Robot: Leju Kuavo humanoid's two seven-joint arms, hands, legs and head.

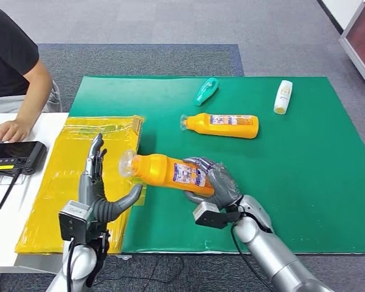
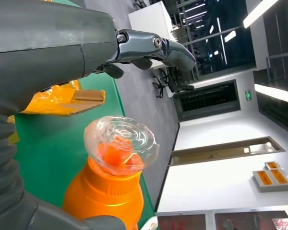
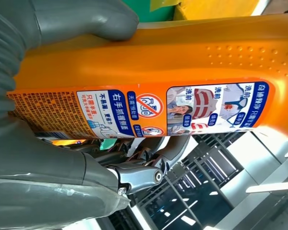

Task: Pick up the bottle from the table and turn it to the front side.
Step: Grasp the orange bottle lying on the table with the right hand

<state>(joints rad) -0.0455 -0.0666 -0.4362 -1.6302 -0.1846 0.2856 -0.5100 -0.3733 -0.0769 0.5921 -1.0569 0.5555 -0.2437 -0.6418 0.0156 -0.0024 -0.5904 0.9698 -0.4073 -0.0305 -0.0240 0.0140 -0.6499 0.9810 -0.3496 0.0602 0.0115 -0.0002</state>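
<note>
My right hand [image 1: 216,180] grips the base end of an orange bottle [image 1: 171,171] and holds it lying level above the green mat [image 1: 309,182], its clear cap [image 1: 127,163] pointing toward my left hand. In the right wrist view the bottle [image 3: 171,62] shows a label [image 3: 142,108] with small print and pictures. My left hand [image 1: 98,188] stands open just beside the cap, fingers spread, not touching it. In the left wrist view the clear cap [image 2: 120,143] sits close in front of the left hand's fingers [image 2: 153,48].
A second orange bottle [image 1: 224,125] lies on the mat behind, with a teal bottle [image 1: 206,91] and a white bottle [image 1: 283,97] farther back. A yellow bag [image 1: 70,176] lies left of the mat. A person's arm [image 1: 31,103] rests by a black controller [image 1: 15,156] at far left.
</note>
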